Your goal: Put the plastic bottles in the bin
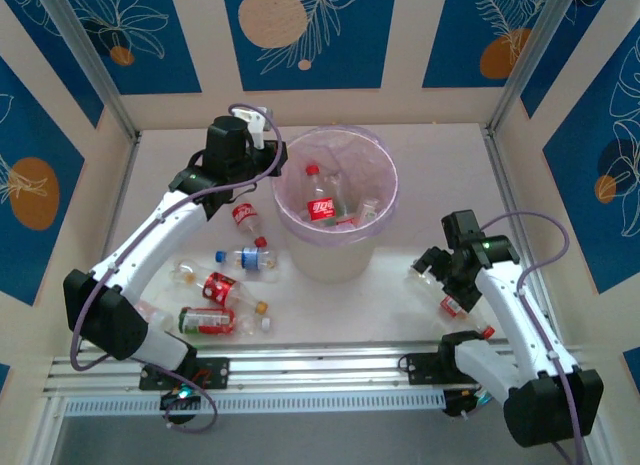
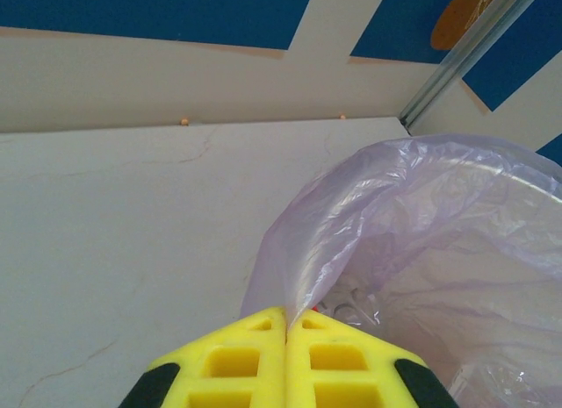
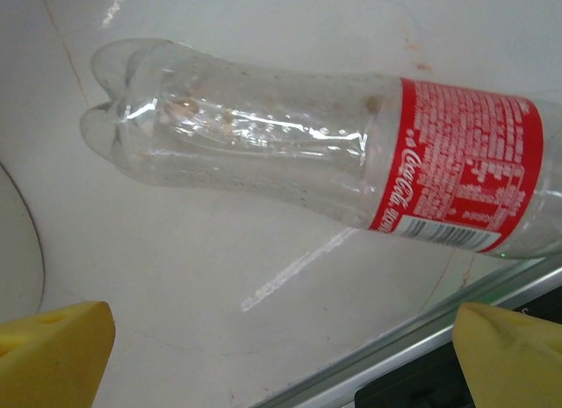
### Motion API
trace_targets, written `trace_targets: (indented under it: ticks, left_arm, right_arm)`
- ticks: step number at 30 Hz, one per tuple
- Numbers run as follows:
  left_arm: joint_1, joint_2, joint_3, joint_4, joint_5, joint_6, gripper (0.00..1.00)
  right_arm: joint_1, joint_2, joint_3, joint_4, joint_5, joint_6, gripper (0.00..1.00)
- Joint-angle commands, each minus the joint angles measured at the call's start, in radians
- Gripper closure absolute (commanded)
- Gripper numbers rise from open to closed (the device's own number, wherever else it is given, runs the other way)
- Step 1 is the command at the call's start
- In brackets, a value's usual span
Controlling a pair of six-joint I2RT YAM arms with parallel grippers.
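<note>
Pink-lined bin (image 1: 330, 263) holds bottles (image 1: 320, 200); left gripper (image 2: 286, 318) closed beside it, right gripper (image 3: 281, 347) spread over another bottle (image 3: 334, 153).

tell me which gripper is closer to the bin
Left. The left gripper is shut right at the far-left rim of the bin, against the liner. The right gripper hangs open over a bottle on the table, off to the bin's right.
</note>
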Motion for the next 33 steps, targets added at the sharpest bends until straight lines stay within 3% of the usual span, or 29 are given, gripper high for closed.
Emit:
trace_targets:
  ticks: [1, 11, 19, 33]
  left_arm:
    - [-0.006, 0.025, -0.020, 0.025, 0.032, -0.026, 1.00]
    - [-0.004, 0.035, -0.007, 0.033, 0.053, -0.012, 1.00]
    - [-0.003, 0.032, -0.004, 0.020, 0.044, -0.004, 1.00]
    - [-0.001, 0.033, 0.013, 0.000, 0.038, -0.003, 1.00]
  right_arm:
    - [0.002, -0.060, -0.033, -0.006, 0.006, 0.098, 0.01]
    - [-0.020, -0.052, -0.101, 0.040, -0.009, 0.130, 0.01]
    - [-0.102, -0.017, -0.126, 0.136, -0.027, 0.075, 0.01]
    - [-0.130, 0.140, -0.117, 0.296, -0.041, 0.024, 0.01]
